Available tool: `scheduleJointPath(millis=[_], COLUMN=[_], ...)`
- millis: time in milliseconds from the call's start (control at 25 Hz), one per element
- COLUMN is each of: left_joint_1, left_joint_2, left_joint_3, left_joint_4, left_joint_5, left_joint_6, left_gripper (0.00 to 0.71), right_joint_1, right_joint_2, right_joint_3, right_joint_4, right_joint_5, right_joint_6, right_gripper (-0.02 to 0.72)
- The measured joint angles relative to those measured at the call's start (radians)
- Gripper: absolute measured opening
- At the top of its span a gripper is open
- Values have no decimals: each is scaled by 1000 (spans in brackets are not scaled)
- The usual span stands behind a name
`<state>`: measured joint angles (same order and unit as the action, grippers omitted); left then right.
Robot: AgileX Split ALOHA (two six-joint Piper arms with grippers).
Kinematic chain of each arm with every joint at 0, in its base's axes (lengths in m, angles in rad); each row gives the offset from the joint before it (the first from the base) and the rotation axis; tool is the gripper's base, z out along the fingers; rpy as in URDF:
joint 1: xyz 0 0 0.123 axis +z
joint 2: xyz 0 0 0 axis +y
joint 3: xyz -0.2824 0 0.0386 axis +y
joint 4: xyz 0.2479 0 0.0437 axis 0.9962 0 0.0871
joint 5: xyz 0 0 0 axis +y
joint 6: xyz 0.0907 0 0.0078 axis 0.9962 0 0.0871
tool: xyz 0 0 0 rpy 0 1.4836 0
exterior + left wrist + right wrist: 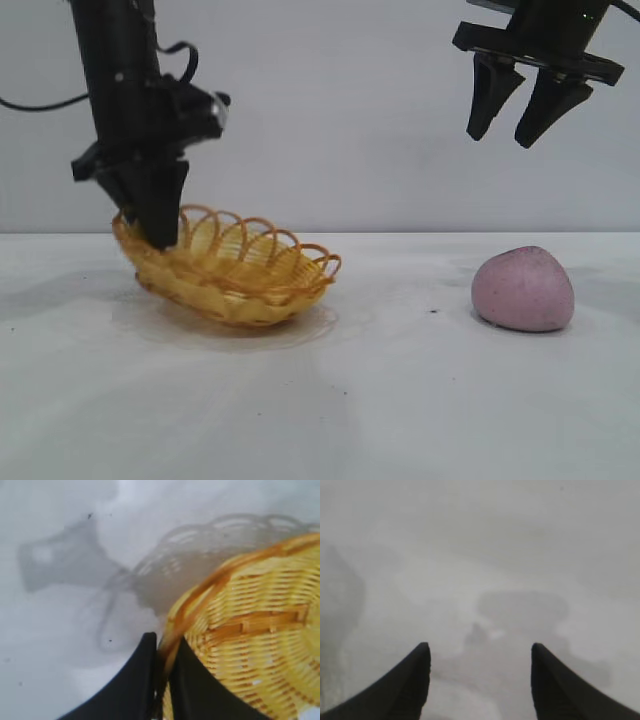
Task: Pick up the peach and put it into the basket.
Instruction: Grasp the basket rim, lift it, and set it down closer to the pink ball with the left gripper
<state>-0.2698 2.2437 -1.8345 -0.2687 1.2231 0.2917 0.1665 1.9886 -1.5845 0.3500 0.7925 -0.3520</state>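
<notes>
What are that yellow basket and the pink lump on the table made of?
The basket looks like woven wicker, slightly glossy: yellow-orange strands run in rows, with looped canes forming the rim that the left gripper pinches. The peach looks matte and speckled, perhaps foam or painted plastic; the pictures cannot settle which.

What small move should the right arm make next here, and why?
Probably lower the right gripper onto the peach. It hangs open, high above the peach, which lies untouched on the table, apart from the basket. The left gripper is shut on the basket's rim.
</notes>
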Motion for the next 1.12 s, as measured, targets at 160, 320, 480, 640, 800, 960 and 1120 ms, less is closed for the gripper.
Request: scheduleJointPath(millis=[160, 320, 480, 640, 800, 960, 1120], left_joint_1=[6, 6, 6, 6, 6, 6, 3], left_joint_2=[-68, -129, -166, -187, -189, -185, -153], left_joint_3=[13, 74, 196, 341, 449, 469, 469], left_joint_4=[-22, -121, -237, -346, -469, -502, -502], left_joint_5=[-1, -2, -17, -129, -260, -321, -338], left_joint_6=[-94, -113, -114, -114, -114, -111, -111], left_gripper=[0, 0, 0, 0, 0, 0, 0], right_joint_1=[0, 0, 0, 0, 0, 0, 0], right_joint_2=[0, 0, 0, 0, 0, 0, 0], right_joint_3=[0, 0, 0, 0, 0, 0, 0], right_joint_4=[0, 0, 0, 0, 0, 0, 0], right_joint_5=[0, 0, 0, 0, 0, 0, 0], right_joint_6=[0, 0, 0, 0, -1, -1, -1], right_gripper=[424, 424, 424, 424, 424, 424, 424])
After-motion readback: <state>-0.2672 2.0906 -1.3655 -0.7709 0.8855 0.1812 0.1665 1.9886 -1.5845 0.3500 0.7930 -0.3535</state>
